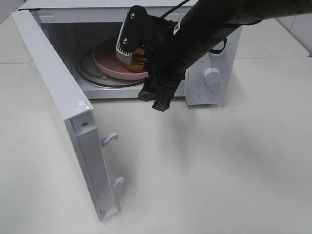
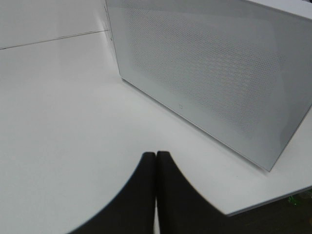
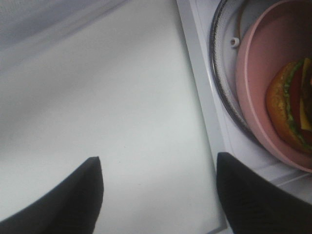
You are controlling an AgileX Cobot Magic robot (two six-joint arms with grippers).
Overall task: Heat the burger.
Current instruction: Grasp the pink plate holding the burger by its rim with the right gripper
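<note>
Plainly, the right gripper [image 3: 158, 163] has its jaws wide and empty, over the table [image 1: 219, 170] just outside the microwave's [image 1: 214, 78] mouth. Inside, the burger [image 3: 287, 112] sits on a pink plate [image 3: 243, 73] on the glass turntable [image 3: 222, 73]. The door [image 1: 53, 73] stands swung fully open. The left gripper's [image 2: 156, 161] jaws are pressed together, holding nothing.

the right arm [image 1: 209, 29] is a matte black tubular link with a silver-grey ribbed wrist block [image 1: 127, 36] bearing two dark screw heads [image 1: 126, 40], a thin black cable [image 1: 176, 7], and the right gripper [image 1: 153, 99] and left gripper [image 2: 156, 161] have black tapered fingers.
</note>
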